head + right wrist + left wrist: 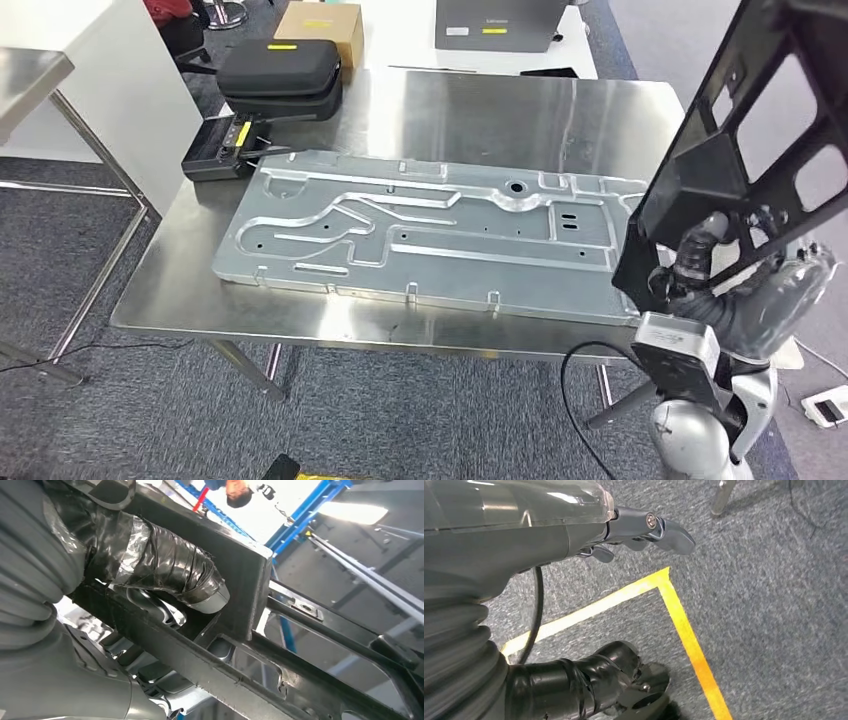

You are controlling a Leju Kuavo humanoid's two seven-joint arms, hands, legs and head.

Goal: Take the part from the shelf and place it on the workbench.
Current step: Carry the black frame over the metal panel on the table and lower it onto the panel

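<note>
Nearest the camera in the head view, the right hand point(700, 262) grips the part point(745, 150), a black open-frame piece with big cutouts, holding it up tilted over the right edge of the tabletop point(450, 110), not resting on it. The right wrist view gets way closer: a tape-wrapped thumb point(165, 567) is hooked over one black bar of the frame, with the darker fingers mostly hidden behind it, and blue shelf uprights point(295, 520) show past the part.

The left hand point(624, 530) hangs down over grey carpet point(774, 605), near a corner of yellow floor tape point(674, 605). Its fingers are apart and there's nothing in them.

On the tabletop, a big machined aluminium plate point(420, 235) with channels lies across the middle, reaching toward the front edge. At the far-left corner there's a black zip case point(280, 75) with a yellow label, too small to read, and a black device point(222, 155) just in front of it. Beyond the tabletop are a cardboard box point(320, 25) and a grey box point(495, 22), both with unreadable yellow labels.
</note>
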